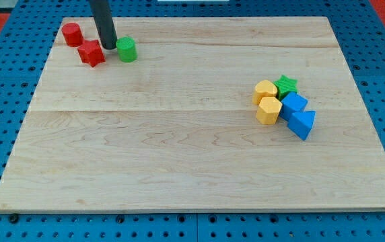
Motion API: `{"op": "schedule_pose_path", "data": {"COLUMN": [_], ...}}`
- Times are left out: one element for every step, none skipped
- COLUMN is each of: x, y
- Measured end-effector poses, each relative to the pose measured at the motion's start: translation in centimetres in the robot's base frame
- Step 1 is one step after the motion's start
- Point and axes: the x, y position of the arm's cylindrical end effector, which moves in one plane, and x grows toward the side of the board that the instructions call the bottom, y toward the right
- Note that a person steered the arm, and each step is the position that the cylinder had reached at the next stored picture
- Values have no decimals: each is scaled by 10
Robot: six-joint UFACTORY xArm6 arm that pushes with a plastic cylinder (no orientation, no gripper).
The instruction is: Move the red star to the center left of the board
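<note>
Though the near half of the desk (179, 168) carries nothing of the task, the cluster at about 3 o'clock from its middle sits closest: a blue block (303, 124) shaped like a wedge, another blue block (293, 105), two yellow blocks (268, 110) (265, 90) and, behind them, a green star (287, 84), all pressed together. Farther back, at roughly 10 o'clock from the desk's middle, lies the red star (91, 53). My tip (107, 46) stands just beside it at its 2 o'clock, between it and the green cylinder (126, 49). A red cylinder (72, 33) sits beyond, at 11 o'clock from the star. There is no gripper on this rod, so nothing is apart or clamped. I judge the task barely begun: the star is in the far left corner, and must travel toward 6 o'clock to reach centre left.
</note>
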Motion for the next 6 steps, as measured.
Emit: {"op": "schedule_pose_path", "data": {"x": [-32,11,47,20,19,79], "y": [-12,-24,-16,-16,-45,-45]}}
